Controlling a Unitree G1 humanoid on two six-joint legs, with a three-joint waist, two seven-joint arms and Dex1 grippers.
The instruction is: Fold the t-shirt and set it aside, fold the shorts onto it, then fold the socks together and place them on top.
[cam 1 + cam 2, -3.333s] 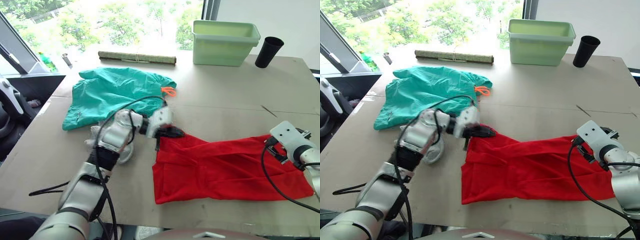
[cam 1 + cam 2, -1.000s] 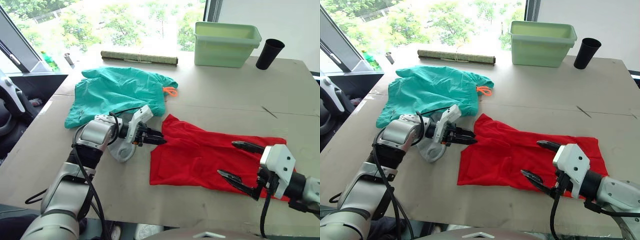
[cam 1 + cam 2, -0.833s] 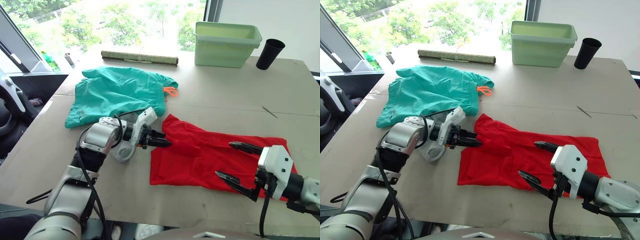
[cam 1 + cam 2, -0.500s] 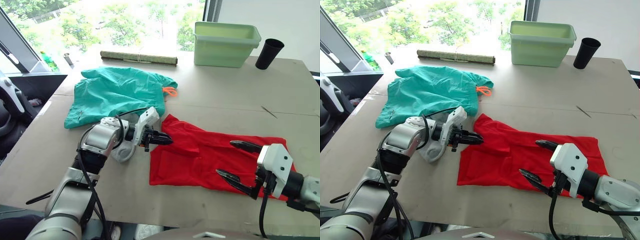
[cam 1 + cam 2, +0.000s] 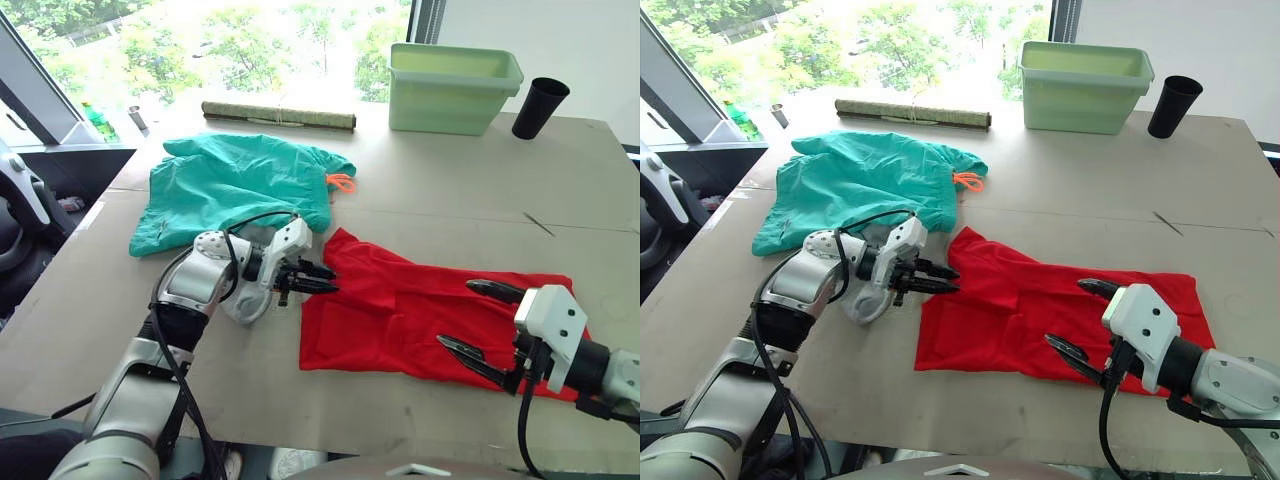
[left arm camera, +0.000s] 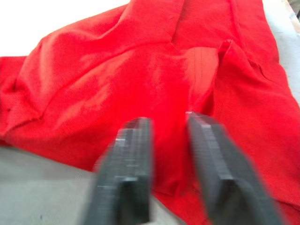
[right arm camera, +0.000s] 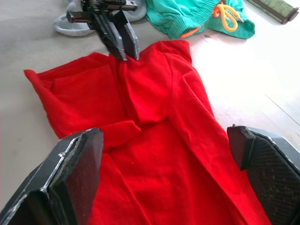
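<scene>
The red t-shirt (image 5: 420, 315) lies as a long rumpled band across the table's near middle. My left gripper (image 5: 325, 279) is open at the shirt's left edge, fingers a little apart, and in the left wrist view the gap (image 6: 166, 121) holds nothing, with red cloth just beyond. My right gripper (image 5: 456, 313) is wide open over the shirt's right part, holding nothing. The teal shorts (image 5: 240, 180) with their orange drawstring (image 5: 339, 183) lie spread at the far left. The grey socks (image 5: 240, 298) lie bunched under my left wrist.
A pale green bin (image 5: 452, 88) and a black cup (image 5: 539, 106) stand at the far right. A rolled mat (image 5: 278, 115) lies along the far edge by the window. Bare brown tabletop (image 5: 450, 200) stretches between the shirt and the bin.
My left gripper's fingers have parted at the shirt's left edge and drawn back slightly. The right gripper has stayed wide open over the shirt's right part.
</scene>
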